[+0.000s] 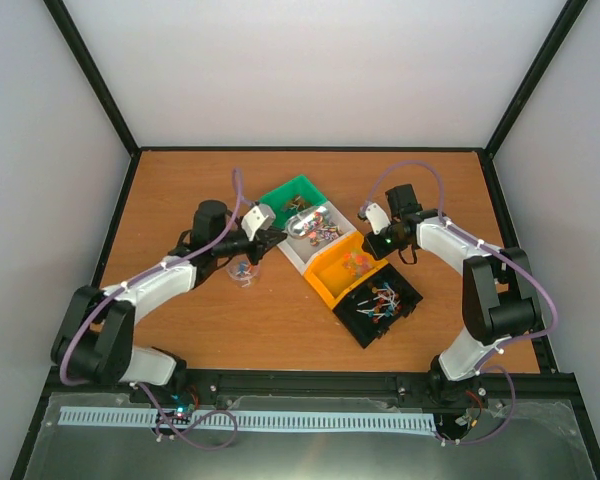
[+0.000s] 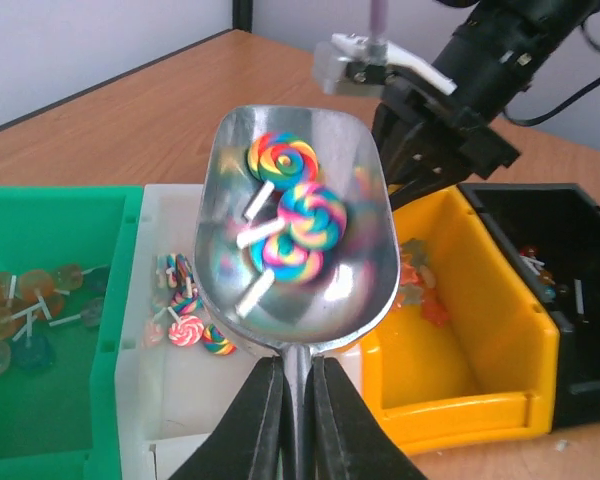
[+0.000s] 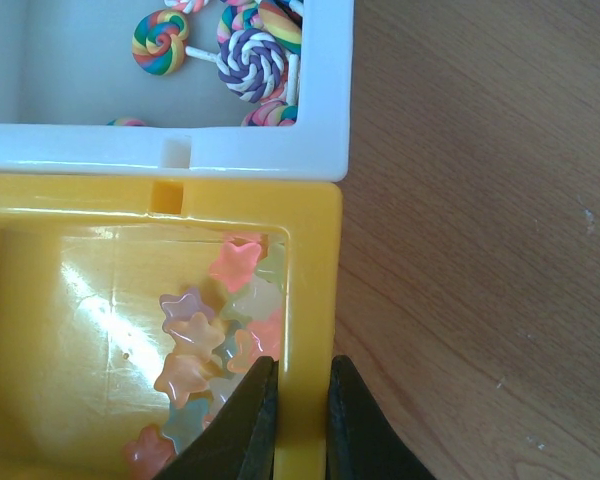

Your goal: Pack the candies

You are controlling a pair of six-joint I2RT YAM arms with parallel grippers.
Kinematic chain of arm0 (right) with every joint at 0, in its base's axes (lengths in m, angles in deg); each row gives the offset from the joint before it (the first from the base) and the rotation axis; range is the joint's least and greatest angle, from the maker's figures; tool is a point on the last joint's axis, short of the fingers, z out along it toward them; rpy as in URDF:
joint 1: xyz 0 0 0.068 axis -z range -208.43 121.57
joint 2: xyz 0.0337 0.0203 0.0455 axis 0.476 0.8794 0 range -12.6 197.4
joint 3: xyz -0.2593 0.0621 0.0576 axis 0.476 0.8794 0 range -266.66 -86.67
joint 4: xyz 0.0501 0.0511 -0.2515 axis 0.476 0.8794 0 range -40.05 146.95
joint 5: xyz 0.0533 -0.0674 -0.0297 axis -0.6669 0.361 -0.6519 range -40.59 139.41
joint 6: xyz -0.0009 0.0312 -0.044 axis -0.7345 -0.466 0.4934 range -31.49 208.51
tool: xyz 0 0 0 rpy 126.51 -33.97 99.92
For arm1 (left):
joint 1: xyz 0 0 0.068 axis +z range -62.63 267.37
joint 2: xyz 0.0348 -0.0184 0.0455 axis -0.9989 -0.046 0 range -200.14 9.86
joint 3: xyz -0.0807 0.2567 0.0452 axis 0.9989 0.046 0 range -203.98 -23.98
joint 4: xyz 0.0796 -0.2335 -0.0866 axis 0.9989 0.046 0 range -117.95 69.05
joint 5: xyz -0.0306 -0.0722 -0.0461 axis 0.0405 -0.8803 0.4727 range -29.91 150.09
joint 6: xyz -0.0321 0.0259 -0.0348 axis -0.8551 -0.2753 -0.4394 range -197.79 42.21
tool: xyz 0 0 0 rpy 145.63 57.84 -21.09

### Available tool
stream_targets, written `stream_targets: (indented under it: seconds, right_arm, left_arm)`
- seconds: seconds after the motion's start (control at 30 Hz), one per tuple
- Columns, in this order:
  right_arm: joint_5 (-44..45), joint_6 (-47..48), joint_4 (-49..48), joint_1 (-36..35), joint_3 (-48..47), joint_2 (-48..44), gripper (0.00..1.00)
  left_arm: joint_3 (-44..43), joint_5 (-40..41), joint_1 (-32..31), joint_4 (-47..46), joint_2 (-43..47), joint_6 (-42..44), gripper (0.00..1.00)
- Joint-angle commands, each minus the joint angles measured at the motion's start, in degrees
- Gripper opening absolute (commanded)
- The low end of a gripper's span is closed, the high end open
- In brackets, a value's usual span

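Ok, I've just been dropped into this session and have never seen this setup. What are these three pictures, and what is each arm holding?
These are two robot arms bolted at the table's near edge. The top picture looks down from above and behind them. The other two come from a camera on each wrist, so the dark prongs at the bottom are that arm's own fingers.

On the wooden table a green bin, a white bin, a yellow bin and a black bin sit in a diagonal row. A small clear jar stands near the left arm.

The left gripper is shut on the handle of a metal scoop carrying three rainbow lollipops above the white bin. The right gripper pinches the yellow bin's wall, and star-shaped candies lie inside.
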Motion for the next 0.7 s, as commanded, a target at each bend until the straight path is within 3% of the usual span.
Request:
stream_targets:
  seconds: [0.0, 0.33, 0.67]
  right_arm:
    - [1.87, 1.77, 0.41, 0.68, 1.05, 2.16, 0.03]
    - [1.36, 1.62, 0.60, 0.72, 0.99, 1.97, 0.03]
    - [0.77, 1.71, 0.92, 0.71, 0.86, 2.12, 0.03]
  left_arm:
    - [-6.14, -6.11, 4.03, 18.95, 5.01, 7.33, 0.01]
    - [-8.72, -14.84, 18.16, 48.50, 14.55, 23.98, 0.01]
    - [-10.67, -12.62, 32.70, 76.48, 21.86, 46.96, 0.01]
